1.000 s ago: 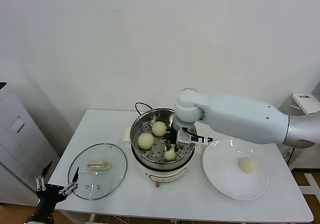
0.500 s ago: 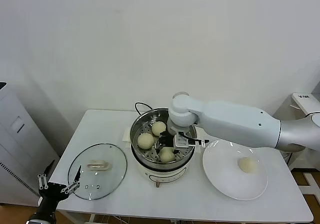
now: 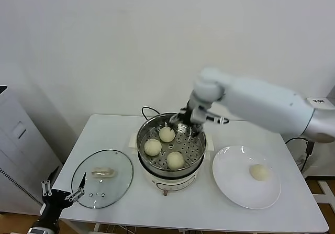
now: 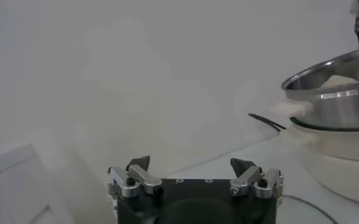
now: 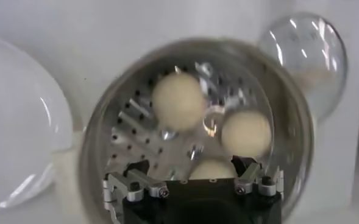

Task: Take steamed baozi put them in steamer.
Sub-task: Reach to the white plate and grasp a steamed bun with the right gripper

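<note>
A second ago the right end effector (image 3: 187, 122) was down inside the steamer (image 3: 170, 140), closed on a baozi near the front of the basket. It has since let go and risen, and now hangs with fingers spread above the steamer's far rim. The released baozi (image 3: 175, 159) lies on the perforated floor, clear of the end effector.

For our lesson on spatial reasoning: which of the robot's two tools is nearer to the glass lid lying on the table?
Left. The left tool hangs off the table's front-left corner, just beside the glass lid. The right tool is over the steamer, farther from the lid.
</note>
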